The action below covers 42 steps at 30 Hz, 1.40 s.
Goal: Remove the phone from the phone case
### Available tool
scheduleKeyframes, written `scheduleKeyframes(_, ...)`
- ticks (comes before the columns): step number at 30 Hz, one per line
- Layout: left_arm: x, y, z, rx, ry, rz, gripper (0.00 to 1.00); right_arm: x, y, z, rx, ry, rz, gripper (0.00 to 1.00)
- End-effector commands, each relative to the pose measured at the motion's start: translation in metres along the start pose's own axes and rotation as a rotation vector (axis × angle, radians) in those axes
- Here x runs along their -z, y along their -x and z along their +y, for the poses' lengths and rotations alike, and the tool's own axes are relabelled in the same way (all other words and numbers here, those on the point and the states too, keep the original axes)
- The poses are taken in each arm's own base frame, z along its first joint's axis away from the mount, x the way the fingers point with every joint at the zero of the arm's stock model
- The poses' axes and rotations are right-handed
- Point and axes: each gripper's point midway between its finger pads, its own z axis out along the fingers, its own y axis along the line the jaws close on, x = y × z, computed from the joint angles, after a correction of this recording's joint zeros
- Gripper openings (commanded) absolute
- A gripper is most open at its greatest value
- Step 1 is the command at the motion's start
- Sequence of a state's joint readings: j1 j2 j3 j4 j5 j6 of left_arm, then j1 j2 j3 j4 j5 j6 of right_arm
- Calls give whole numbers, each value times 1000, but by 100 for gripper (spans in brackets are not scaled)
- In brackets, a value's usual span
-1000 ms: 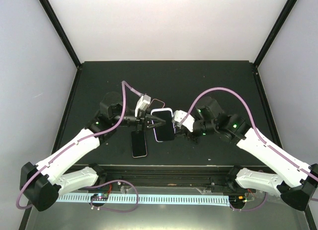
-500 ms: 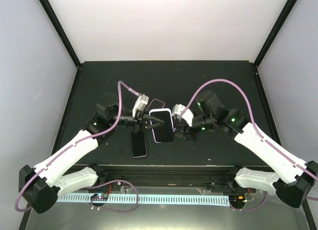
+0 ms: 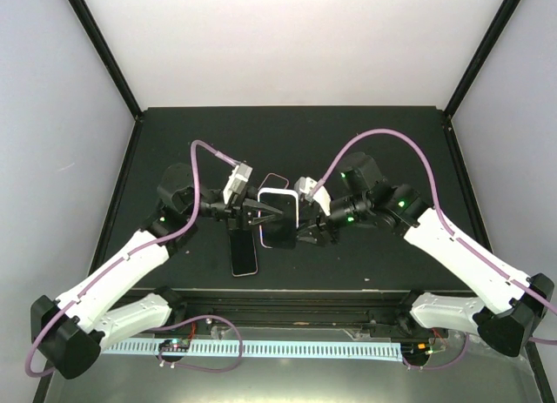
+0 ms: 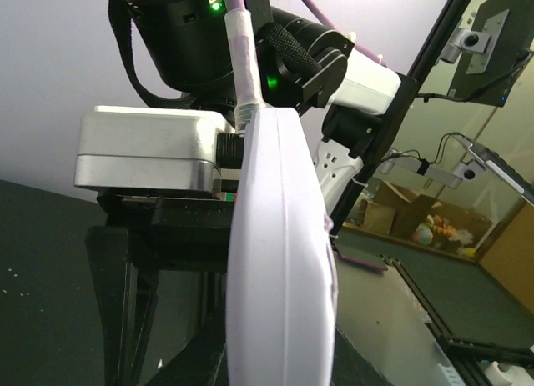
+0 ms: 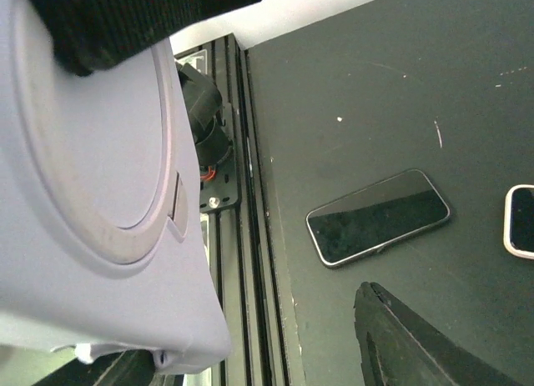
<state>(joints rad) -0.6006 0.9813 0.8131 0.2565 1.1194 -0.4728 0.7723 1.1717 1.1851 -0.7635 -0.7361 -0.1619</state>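
- Plainly held up off the dark surface (image 3: 374, 142), midway between the two arms: a lavender phone case (image 3: 280, 191) with the phone (image 3: 283, 213) seated inside it, dark screen turned upward.
- Pinched at its left edge by the left tool (image 3: 261, 216), pressed together on the phone case; seen edge-on in the left wrist view, filling the middle of it.
- Flanked at its lower right side by the right tool (image 3: 306, 236), spread apart and not gripping.
- In the right wrist view, one dark finger (image 5: 409, 344) standing apart from the lavender back, with bare surface showing in the gap.
- Marked on that back with a raised round ring (image 5: 125, 228), close against the right wrist camera.
- Lying flat on the surface nearer the arm bases, below and left of the held phone case: a second phone (image 3: 244, 253), screen up, touched by neither tool.
- Lying flat beyond the held phone case, partly hidden by it: a third handset (image 3: 277, 177) with a pale rim.
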Motion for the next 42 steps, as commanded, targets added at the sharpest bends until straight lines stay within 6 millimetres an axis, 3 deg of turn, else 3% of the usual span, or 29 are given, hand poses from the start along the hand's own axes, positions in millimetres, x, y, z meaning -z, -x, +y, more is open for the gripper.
scheduleKeyframes(1,2,5,2,-1,13,-34,2,16,65,3,143,-45,-207,54)
scheduleKeyframes(3,5,8,11,11,50,-55,2,18,66,2,143,-52,-211,51)
scheduleKeyframes(12,14,12,32,47,136,-117,2,22,68,26,143,80,-224,19)
scheduleKeyframes(17,18,13,50,82,214,-148,3,21,65,24,118,81,-213,1)
scheduleKeyframes(18,20,14,57,96,242,-163,6,21,64,23,110,78,-211,1)
scheduleKeyframes(20,26,20,75,123,325,-202,25,22,64,16,75,62,-215,1)
scheduleKeyframes(22,35,28,90,144,417,-242,44,24,64,1,13,25,-231,1)
scheduleKeyframes(25,51,39,102,143,562,-285,63,31,56,-33,-122,-65,-266,1)
scheduleKeyframes(29,87,57,110,82,810,-385,83,38,28,-82,-315,-167,-303,1)
scheduleKeyframes(32,106,57,115,59,957,-410,84,36,-1,-110,-435,-250,-285,1)
scheduleKeyframes(36,107,34,126,52,1063,-372,75,31,-41,-143,-590,-363,-254,1)
scheduleKeyframes(40,80,-4,141,3,1143,-221,69,24,-77,-162,-739,-366,-163,1)
scheduleKeyframes(42,54,-23,140,-37,1139,-123,63,21,-96,-170,-791,-377,-98,1)
